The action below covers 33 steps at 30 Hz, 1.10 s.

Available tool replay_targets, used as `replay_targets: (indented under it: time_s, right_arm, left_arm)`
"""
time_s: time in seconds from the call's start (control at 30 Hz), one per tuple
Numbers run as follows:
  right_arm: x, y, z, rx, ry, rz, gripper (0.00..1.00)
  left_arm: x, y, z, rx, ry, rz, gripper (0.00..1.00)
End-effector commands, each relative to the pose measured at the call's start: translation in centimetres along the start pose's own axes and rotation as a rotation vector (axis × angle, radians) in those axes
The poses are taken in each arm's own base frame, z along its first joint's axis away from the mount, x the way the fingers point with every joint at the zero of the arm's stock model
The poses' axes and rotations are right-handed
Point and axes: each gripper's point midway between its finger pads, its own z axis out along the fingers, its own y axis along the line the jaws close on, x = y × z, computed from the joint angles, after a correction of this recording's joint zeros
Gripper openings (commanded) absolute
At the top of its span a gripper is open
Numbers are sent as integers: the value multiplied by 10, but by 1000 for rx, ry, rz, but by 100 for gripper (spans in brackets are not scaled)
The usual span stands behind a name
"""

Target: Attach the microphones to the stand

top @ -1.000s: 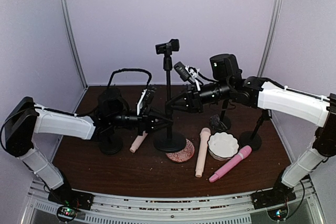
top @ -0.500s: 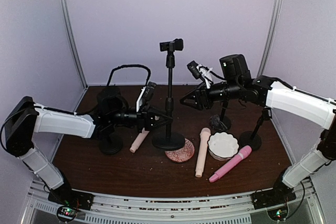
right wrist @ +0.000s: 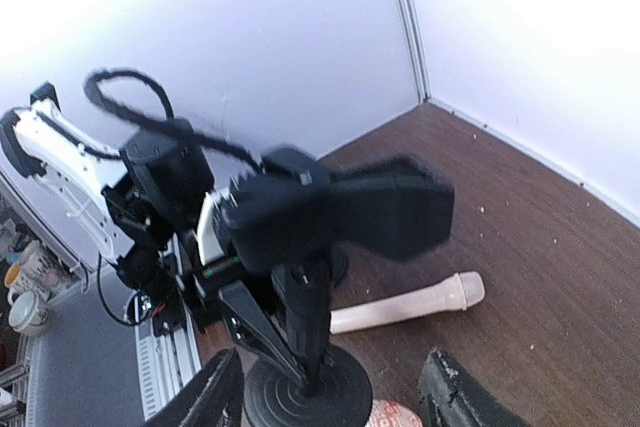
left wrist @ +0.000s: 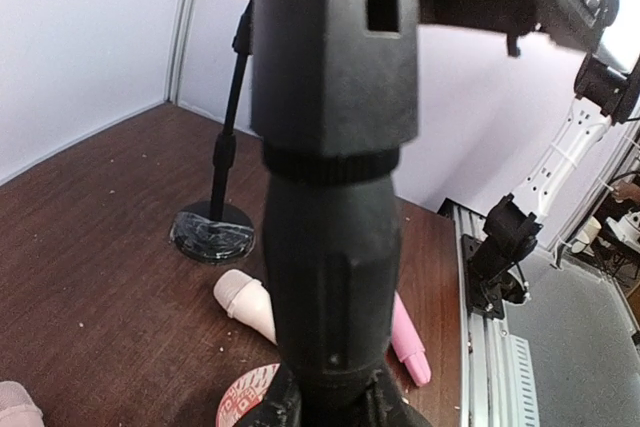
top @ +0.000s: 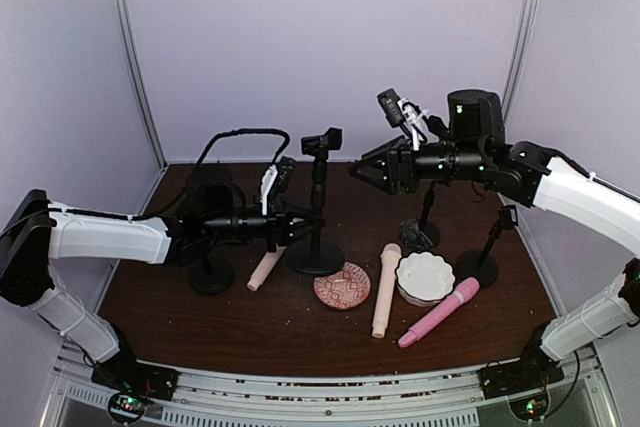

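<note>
Brown surface (top: 200,332) with several black stands and all the loose items on it. Left arm (top: 105,237) reaches in low from the left. Right arm (top: 570,187) is raised at the right, above the items.

Centre stand (top: 319,187) is upright in the middle, its clip (top: 322,141) empty on top. Left fingers (top: 300,221) are clamped shut on its lower pole. The wrist view is filled by the pole, so the exact grip height is hard to tell. Right fingers (right wrist: 455,397) are spread apart with nothing between them, up and to the right of the clip, not touching it.

All three microphones lie flat on the surface:
- pink microphone (top: 438,312) at near right
- right cream microphone (top: 384,290) between the patterned dish (top: 342,287) and the white dish (top: 424,277)
- left cream microphone (top: 265,269) just left of the centre stand's base

Progress: judged as early, zero of three attached. The stand is being steadied only. Left to do: pick up each microphone and seat it in a clip. Clips on the right-hand stands are partly hidden behind the right arm.
</note>
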Motion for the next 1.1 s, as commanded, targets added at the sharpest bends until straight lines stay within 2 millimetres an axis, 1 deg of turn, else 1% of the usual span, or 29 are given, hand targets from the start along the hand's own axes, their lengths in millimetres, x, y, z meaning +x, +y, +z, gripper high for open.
replay_targets:
  time_s: [0.0, 0.1, 0.2, 0.33, 0.43, 0.5, 0.6, 0.67, 0.77, 0.93, 0.97, 1.07]
  right_arm:
    - [-40, 3, 0, 0, -119, 25, 61]
    - [-34, 3, 10, -28, -95, 33, 61]
    - [-22, 17, 14, -138, -96, 15, 64]
    - [-10, 26, 15, -201, -78, 6, 70]
    - [-1, 29, 16, -222, -61, 2, 72]
    - [5, 28, 18, -218, -51, 2, 76]
    - [18, 23, 28, -207, -20, 21, 79]
    - [24, 23, 35, -219, 2, 28, 82]
    - [26, 31, 45, -245, 10, 17, 85]
    - [24, 49, 59, -306, 16, 6, 84]
    - [24, 52, 59, -315, 16, 1, 84]
    - [22, 63, 51, -329, -6, -28, 83]
  left_arm:
    - [-39, -8, -1, -39, -94, 91, 0]
    - [-41, -15, 1, -21, -98, 96, 0]
    - [-45, -20, -1, 2, -120, 98, 0]
    - [-51, -30, -3, 52, -156, 94, 0]
    - [-55, -32, -4, 68, -179, 82, 0]
    - [-57, -33, -3, 73, -186, 79, 0]
    - [-60, -37, -2, 98, -188, 83, 0]
    - [-60, -39, -1, 113, -185, 80, 0]
    - [-59, -40, 2, 126, -168, 71, 0]
    - [-56, -36, 6, 116, -154, 36, 0]
    - [-55, -31, 7, 92, -145, 23, 0]
    - [-48, -19, 11, 27, -99, 5, 0]
